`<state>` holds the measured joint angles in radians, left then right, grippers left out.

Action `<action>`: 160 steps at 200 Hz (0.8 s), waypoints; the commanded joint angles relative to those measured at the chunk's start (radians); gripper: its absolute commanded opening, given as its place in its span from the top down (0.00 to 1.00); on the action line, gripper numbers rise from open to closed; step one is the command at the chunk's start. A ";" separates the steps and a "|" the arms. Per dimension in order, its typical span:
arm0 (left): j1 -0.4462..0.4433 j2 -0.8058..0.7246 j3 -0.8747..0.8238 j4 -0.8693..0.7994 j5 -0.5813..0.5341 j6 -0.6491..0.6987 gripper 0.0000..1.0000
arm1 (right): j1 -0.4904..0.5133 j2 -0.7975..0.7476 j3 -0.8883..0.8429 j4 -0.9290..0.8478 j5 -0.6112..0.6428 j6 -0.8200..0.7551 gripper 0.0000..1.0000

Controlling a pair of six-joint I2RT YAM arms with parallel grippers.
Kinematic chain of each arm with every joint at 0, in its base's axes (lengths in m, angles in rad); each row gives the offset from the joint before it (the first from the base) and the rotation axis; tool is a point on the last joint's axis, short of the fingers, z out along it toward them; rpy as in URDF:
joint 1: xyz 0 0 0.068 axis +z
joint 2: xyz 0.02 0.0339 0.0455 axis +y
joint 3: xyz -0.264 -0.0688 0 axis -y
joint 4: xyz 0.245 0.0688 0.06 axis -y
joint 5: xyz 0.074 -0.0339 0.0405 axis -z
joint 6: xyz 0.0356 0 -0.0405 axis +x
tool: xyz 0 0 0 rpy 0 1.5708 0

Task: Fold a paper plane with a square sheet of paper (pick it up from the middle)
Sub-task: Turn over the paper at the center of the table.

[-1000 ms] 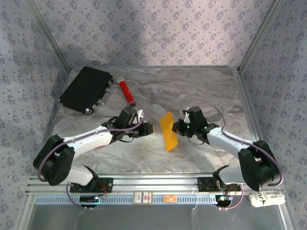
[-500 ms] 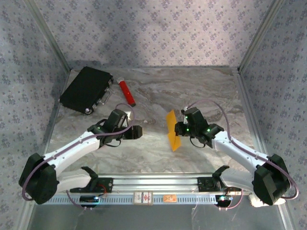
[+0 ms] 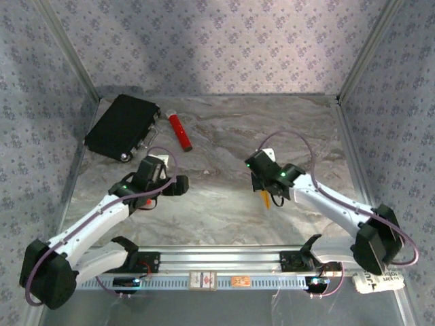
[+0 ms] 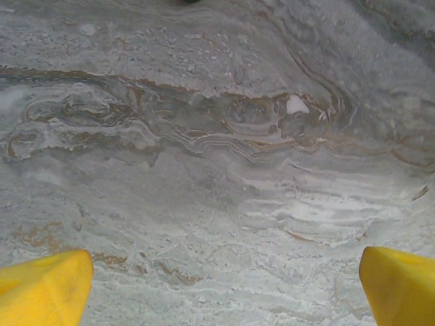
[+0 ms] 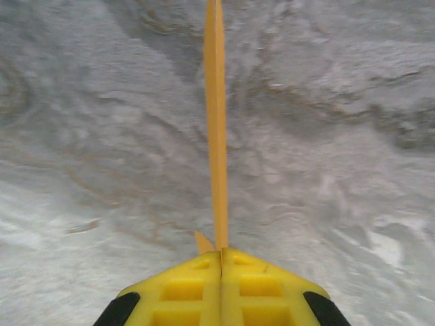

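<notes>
My right gripper (image 3: 266, 186) is shut on the folded orange-yellow sheet of paper (image 3: 264, 198), whose small tip pokes out below the fingers near the table's middle right. In the right wrist view the paper (image 5: 216, 122) stands edge-on as a thin strip running straight away from the closed gripper (image 5: 221, 255), above the marble table. A small corner sticks out beside the fingertips (image 5: 183, 288). My left gripper (image 3: 179, 185) hangs apart at the middle left, open, its yellow fingertips (image 4: 44, 288) wide apart over bare marble with nothing between them.
A black case (image 3: 122, 127) lies at the back left with a red cylinder (image 3: 180, 131) beside it. Patterned walls with metal posts close in the table (image 3: 224, 129) on three sides. An aluminium rail (image 3: 217, 261) runs along the front edge.
The left gripper has drawn back to the left, away from the paper. The right gripper has turned and raised the paper, so it now shows edge-on instead of as a broad face.
</notes>
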<state>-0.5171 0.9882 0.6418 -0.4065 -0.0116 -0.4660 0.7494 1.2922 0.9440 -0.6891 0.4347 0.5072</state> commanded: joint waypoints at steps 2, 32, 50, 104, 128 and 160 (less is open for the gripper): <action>0.095 -0.034 -0.028 0.046 0.140 -0.034 0.00 | 0.039 0.085 0.085 -0.145 0.242 0.010 0.97; 0.177 -0.058 -0.048 0.043 0.187 -0.069 0.00 | 0.083 0.232 0.158 -0.177 0.328 0.046 0.97; 0.199 -0.067 -0.047 0.022 0.182 -0.065 0.00 | 0.109 0.336 0.209 -0.178 0.313 0.058 0.97; 0.210 -0.069 -0.053 0.020 0.194 -0.085 0.00 | 0.222 0.559 0.376 -0.083 0.112 0.049 0.92; 0.214 -0.068 -0.054 0.019 0.203 -0.090 0.00 | 0.227 0.558 0.379 0.029 -0.040 0.046 0.85; 0.214 -0.064 -0.050 0.024 0.252 -0.100 0.00 | 0.189 0.449 0.290 0.219 -0.228 0.047 0.66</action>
<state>-0.3134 0.9356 0.5983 -0.3859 0.1802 -0.5457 0.9710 1.8439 1.2861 -0.6197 0.3840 0.5438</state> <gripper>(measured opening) 0.996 0.291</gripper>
